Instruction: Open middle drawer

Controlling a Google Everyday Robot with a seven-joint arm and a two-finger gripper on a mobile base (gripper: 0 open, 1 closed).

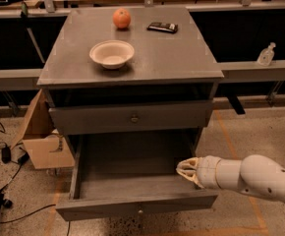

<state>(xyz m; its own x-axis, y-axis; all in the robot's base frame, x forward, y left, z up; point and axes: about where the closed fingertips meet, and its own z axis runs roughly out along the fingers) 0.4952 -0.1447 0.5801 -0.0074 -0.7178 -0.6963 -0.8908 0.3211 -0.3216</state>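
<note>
The middle drawer (132, 186) is pulled far out of the grey cabinet, and its empty inside shows. Its flat front with a small round knob (140, 211) faces the bottom of the view. My gripper (183, 169) hangs over the drawer's right inner side, just behind the front panel, and the pale arm comes in from the lower right. The drawer above (132, 117) has a knob at its centre, and a dark gap shows over it. No drawer shows below the open one.
On the cabinet top (182, 53) stand a white bowl (112, 53), an orange fruit (122, 18) and a dark flat object (162, 27). A cardboard box (42, 136) stands on the left. Cables (5, 156) lie on the floor. A bottle (266, 55) stands on the right ledge.
</note>
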